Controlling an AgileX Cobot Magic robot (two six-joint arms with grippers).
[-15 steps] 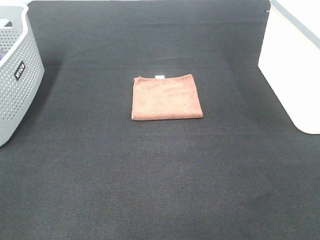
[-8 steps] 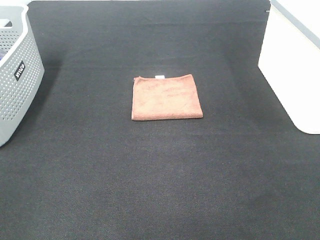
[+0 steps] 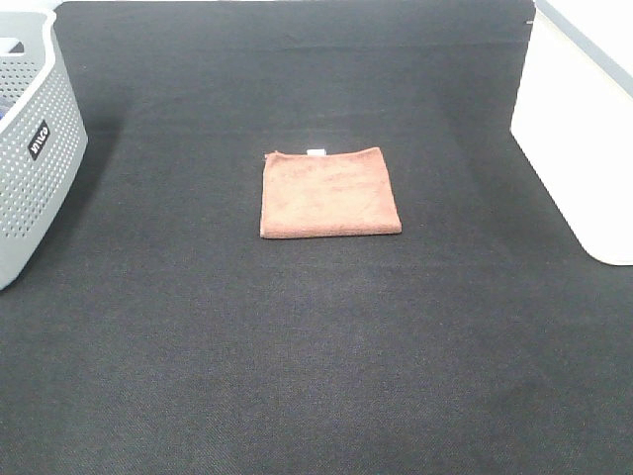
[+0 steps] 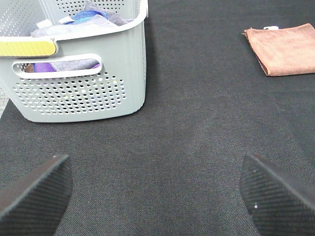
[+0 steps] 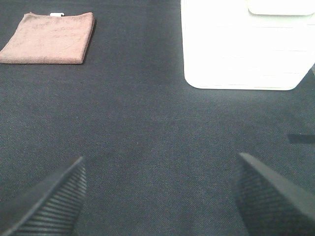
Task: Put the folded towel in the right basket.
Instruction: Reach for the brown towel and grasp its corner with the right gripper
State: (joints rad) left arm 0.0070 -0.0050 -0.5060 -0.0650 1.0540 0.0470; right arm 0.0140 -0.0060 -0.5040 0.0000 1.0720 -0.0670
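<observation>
The folded brown towel (image 3: 329,192) lies flat on the black mat at the middle of the table, with a small white tag at its far edge. It also shows in the left wrist view (image 4: 282,55) and in the right wrist view (image 5: 49,38). The white right basket (image 3: 582,134) stands at the right edge; the right wrist view shows its wall (image 5: 243,46). My left gripper (image 4: 155,194) is open and empty, well short of the towel. My right gripper (image 5: 160,199) is open and empty, near the front of the mat. Neither arm shows in the exterior high view.
A grey perforated basket (image 3: 32,148) stands at the left edge and holds several cloths (image 4: 83,17). The black mat (image 3: 316,346) covers the table.
</observation>
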